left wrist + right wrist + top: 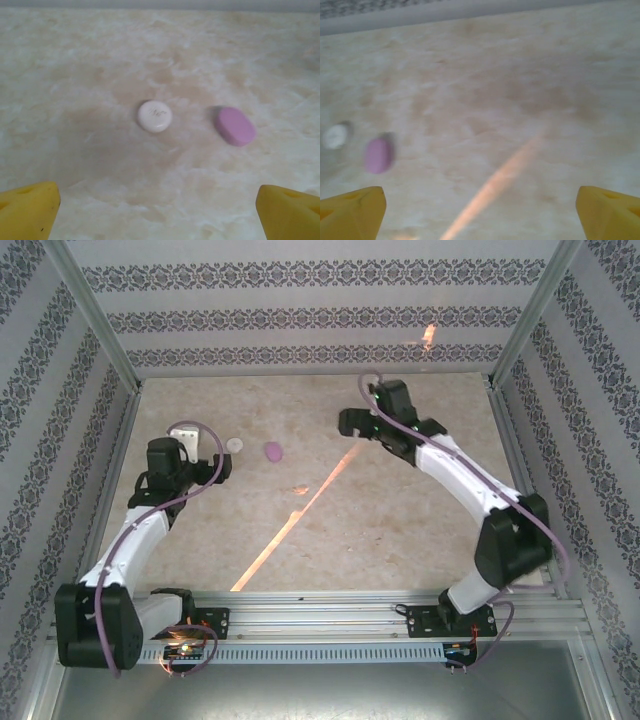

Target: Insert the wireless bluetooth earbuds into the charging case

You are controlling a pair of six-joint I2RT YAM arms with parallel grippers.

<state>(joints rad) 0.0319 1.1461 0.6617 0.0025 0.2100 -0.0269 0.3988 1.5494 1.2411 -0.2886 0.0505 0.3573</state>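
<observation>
The charging case (272, 451) is a small lilac-purple pebble lying shut on the marbled table; it also shows in the left wrist view (236, 126) and the right wrist view (378, 155). A tiny pale speck (298, 489) lies nearer the table's middle, too small to tell whether it is the wireless bluetooth earbuds. My left gripper (212, 462) hovers just short of the case, open, its yellow fingertips (30, 207) wide apart with nothing between them. My right gripper (348, 423) hangs to the case's right, also open (480, 215) and empty.
A flat white round disc (235, 444) lies just left of the case (155, 116). An orange streak of light (300, 515) crosses the table diagonally. Patterned walls (320, 320) and metal posts enclose the table.
</observation>
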